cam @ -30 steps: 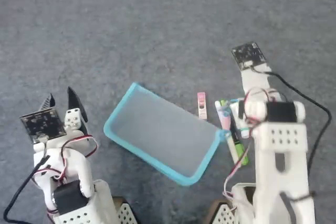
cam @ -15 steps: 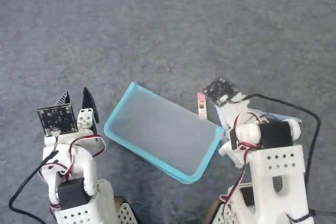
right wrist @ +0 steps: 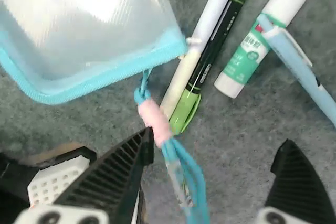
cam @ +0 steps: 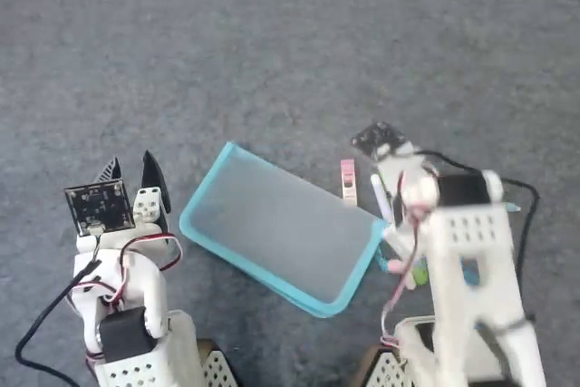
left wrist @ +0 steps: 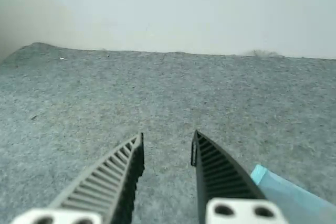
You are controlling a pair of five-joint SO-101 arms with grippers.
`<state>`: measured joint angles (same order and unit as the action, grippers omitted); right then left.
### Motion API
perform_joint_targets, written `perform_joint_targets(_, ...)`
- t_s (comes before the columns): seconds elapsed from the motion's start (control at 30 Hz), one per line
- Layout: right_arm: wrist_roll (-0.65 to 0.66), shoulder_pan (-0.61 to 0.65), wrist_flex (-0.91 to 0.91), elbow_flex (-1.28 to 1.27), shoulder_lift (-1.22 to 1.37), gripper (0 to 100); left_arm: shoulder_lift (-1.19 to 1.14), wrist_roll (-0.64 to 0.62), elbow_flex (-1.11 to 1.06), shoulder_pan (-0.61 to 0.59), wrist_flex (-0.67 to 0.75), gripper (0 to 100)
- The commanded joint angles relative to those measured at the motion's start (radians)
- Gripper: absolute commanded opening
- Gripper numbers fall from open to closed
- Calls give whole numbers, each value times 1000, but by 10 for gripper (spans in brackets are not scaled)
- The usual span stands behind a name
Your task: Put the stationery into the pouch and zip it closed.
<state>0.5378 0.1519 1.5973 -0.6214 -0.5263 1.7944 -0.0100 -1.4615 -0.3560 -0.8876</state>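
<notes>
Pouch (cam: pixel 276 228) lies flat mid-table on the grey mat (cam: pixel 299 61), apparently empty. All the stationery I can see is outside it.

Left side: left gripper (cam: pixel 131 160) has shifted in towards the pouch's near corner over the last second and now holds there, just beside it. Its fingers are spread and hold nothing.

Middle: the pouch hasn't moved. Pink clip (cam: pixel 348 180) sits in the same spot by the pouch's far edge.

Right side: this is the real change. The right arm has pulled back from its stretched-out pose and swung over the zip corner. Right gripper (right wrist: pixel 218 140) is wide open and empty, one jaw right against the pink zip pull (right wrist: pixel 155 119). The white pen (right wrist: pixel 202 45), green highlighter (right wrist: pixel 215 61), glue stick (right wrist: pixel 260 40) and blue pen (right wrist: pixel 299 72) lie side by side just past that corner.

My read: nothing is packed yet, and the right arm is lining up on either the pull or the pens. I can't tell whether the zip is open.
</notes>
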Motion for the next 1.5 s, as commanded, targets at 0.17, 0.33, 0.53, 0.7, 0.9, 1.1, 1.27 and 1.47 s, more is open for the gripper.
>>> perform_joint_targets(0.17,129,28,-21,89,211,343,8,18,10,6,20,141)
perform_joint_targets(0.33,206,35,-177,-107,188,343,8,18,10,6,21,141)
perform_joint_targets(0.53,219,48,-283,-241,185,342,8,18,10,8,21,141)
perform_joint_targets(0.7,221,48,-328,-278,220,340,8,18,10,9,21,141)
perform_joint_targets(0.9,219,48,-437,-336,332,340,8,18,10,8,21,141)
perform_joint_targets(1.1,210,48,-466,-334,412,339,8,20,10,8,23,141)
perform_joint_targets(1.27,104,36,-515,-313,378,313,8,20,8,8,29,141)
perform_joint_targets(1.47,-6,-79,-521,-189,377,263,8,20,8,6,25,141)
